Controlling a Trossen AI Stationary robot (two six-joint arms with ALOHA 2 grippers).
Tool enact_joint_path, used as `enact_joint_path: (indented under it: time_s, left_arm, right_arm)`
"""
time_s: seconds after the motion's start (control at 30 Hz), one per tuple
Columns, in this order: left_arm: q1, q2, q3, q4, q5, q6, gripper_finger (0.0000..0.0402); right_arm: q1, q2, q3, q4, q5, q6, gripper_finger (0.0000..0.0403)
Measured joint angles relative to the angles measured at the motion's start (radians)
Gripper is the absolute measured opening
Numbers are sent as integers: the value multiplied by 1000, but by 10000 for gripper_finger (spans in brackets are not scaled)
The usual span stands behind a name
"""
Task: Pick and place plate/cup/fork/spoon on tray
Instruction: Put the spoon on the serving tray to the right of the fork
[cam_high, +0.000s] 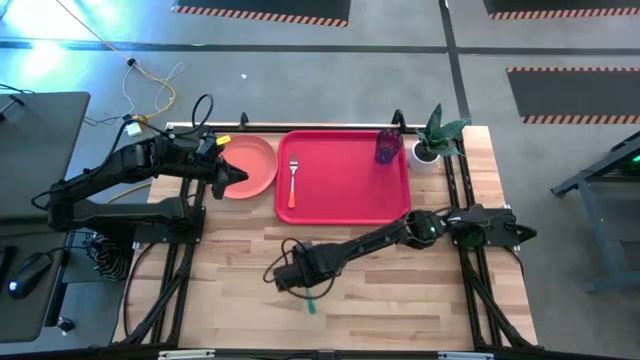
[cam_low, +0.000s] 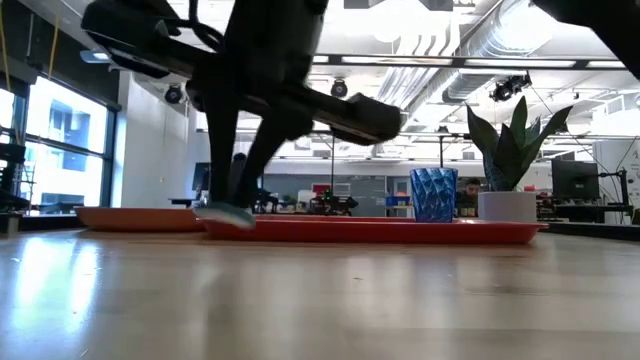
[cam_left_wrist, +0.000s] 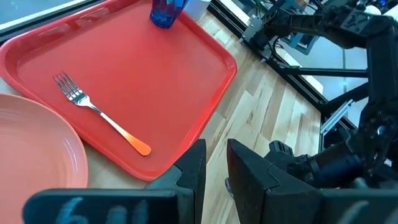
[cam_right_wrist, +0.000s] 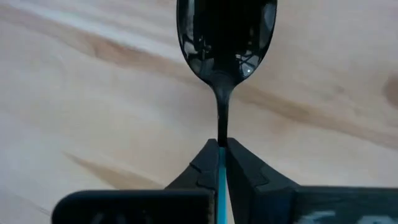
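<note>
The red tray (cam_high: 345, 185) lies at the table's far middle. The orange-handled fork (cam_high: 293, 180) lies flat in its left part, and the blue cup (cam_high: 388, 146) stands in its far right corner. The pink plate (cam_high: 252, 165) lies on the table, left of the tray. My left gripper (cam_high: 236, 178) hangs over the plate, its fingers (cam_left_wrist: 193, 168) a narrow gap apart and empty. My right gripper (cam_high: 298, 277) is over the near middle of the table, shut on the spoon (cam_right_wrist: 226, 43). My right gripper pinches the spoon between its two fingers where the dark neck meets the teal handle (cam_right_wrist: 220, 163). The fingers come from above. The dark bowl (cam_right_wrist: 227, 31) juts out past the fingertips, and the handle's teal end (cam_high: 312, 302) sticks out toward the near edge. In the low view the spoon (cam_low: 225, 213) looks clear of the table.
A white pot with a green plant (cam_high: 430, 148) stands just right of the tray's far right corner. Bare wooden tabletop (cam_high: 400, 300) spreads along the near side. The right arm (cam_high: 400, 235) reaches across the table just in front of the tray's near rim.
</note>
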Motion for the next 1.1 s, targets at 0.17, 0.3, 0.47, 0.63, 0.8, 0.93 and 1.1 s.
enact_joint_path:
  time_s: [0.17, 0.3, 0.47, 0.63, 0.8, 0.93, 1.1]
  left_arm:
    - [0, -1, 0, 1, -2, 42, 55]
    - [0, -3, 0, 1, -3, 53, 55]
    - [0, -3, 0, 3, -21, 77, 55]
    - [0, -3, 0, 2, -26, 103, 55]
    - [0, -2, 0, 2, -26, 120, 55]
    - [0, -2, 0, 1, -26, 120, 55]
    - [0, -2, 0, 1, -26, 120, 55]
  right_arm:
    - [-38, -25, 4, 31, 51, -9, 2]
    - [-82, -53, 5, 31, 106, -47, 1]
    - [-154, -78, 5, 36, 124, -139, 1]
    - [-232, -97, 6, 47, 142, -221, 1]
    - [-306, -116, 7, 57, 177, -277, 1]
    - [-366, -118, 7, 58, 178, -308, 1]
    - [-427, -118, 7, 65, 167, -339, 1]
